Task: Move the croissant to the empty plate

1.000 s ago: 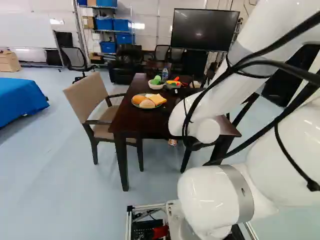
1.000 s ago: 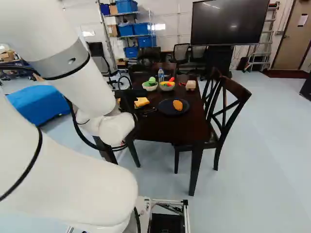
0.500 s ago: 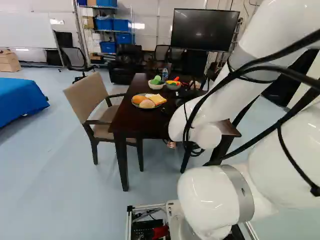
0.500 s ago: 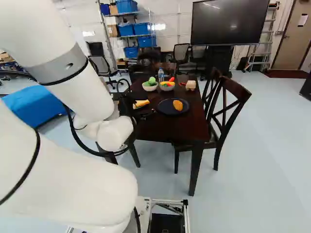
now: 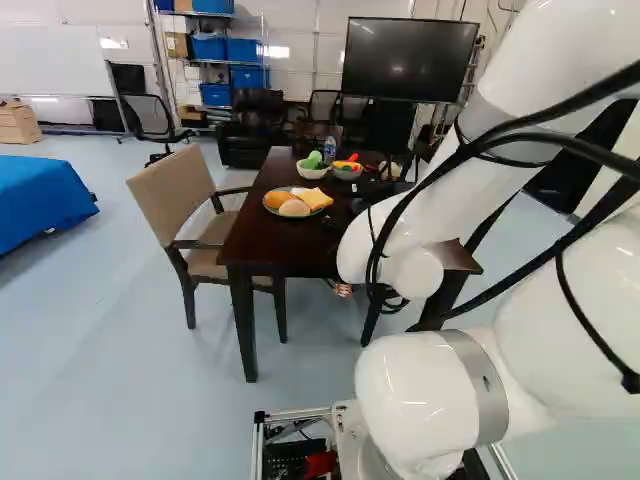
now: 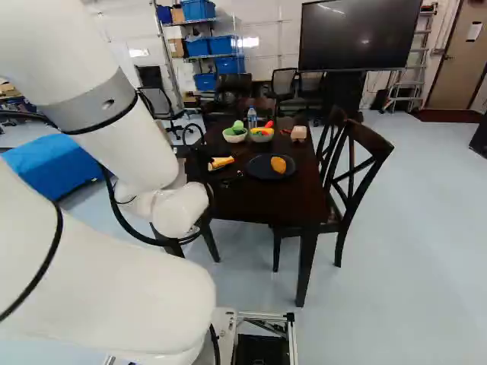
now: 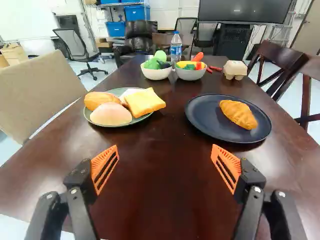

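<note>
In the right base view my gripper (image 6: 228, 180) shows as a dark shape over the table, left of the dark plate (image 6: 256, 172). The wrist view has the gripper (image 7: 165, 151) wide open, nothing between its orange pads. Ahead of one finger, the croissant (image 7: 238, 114) lies on the dark blue plate (image 7: 200, 121), which holds nothing else. Ahead of the other finger, a green-rimmed plate (image 7: 95, 121) carries a bread roll (image 7: 101, 99), a pale round bun (image 7: 111, 114), a toast slice (image 7: 144, 102) and a white item partly hidden behind them.
Beyond the plates stand two bowls (image 7: 156, 73) (image 7: 190, 74) of toy vegetables, a water bottle (image 7: 176, 47) and an egg carton (image 7: 235, 70). A beige chair (image 5: 180, 195) flanks the dark table (image 5: 270, 240); wooden chairs (image 6: 358, 163) stand across from it.
Over the last second my arm has shifted slightly; in the right base view its dark wrist parts now cover more of the toast. The base, plates and croissant have stayed put.
</note>
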Available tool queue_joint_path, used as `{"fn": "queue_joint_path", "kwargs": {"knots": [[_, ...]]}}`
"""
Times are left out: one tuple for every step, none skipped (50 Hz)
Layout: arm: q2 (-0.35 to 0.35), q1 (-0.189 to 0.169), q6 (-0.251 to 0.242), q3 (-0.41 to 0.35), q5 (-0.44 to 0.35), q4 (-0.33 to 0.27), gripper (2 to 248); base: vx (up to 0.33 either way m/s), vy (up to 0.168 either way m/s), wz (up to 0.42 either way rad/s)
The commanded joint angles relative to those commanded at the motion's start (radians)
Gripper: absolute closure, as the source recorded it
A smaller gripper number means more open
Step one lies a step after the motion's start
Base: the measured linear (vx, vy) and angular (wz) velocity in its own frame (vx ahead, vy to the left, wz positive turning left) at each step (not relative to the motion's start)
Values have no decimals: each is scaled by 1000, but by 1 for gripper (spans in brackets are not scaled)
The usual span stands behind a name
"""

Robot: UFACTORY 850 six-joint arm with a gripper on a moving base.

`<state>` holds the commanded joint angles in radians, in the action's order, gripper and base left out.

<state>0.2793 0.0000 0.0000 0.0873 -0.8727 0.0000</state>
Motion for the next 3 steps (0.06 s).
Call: {"fn": "queue_joint_path", "kwargs": {"knots": [[0, 0, 0, 0, 0, 0, 3, 0, 0, 0], [0, 0, 0, 0, 0, 0, 3, 0, 0, 0], [0, 0, 0, 0, 0, 0, 3, 0, 0, 0]]}}
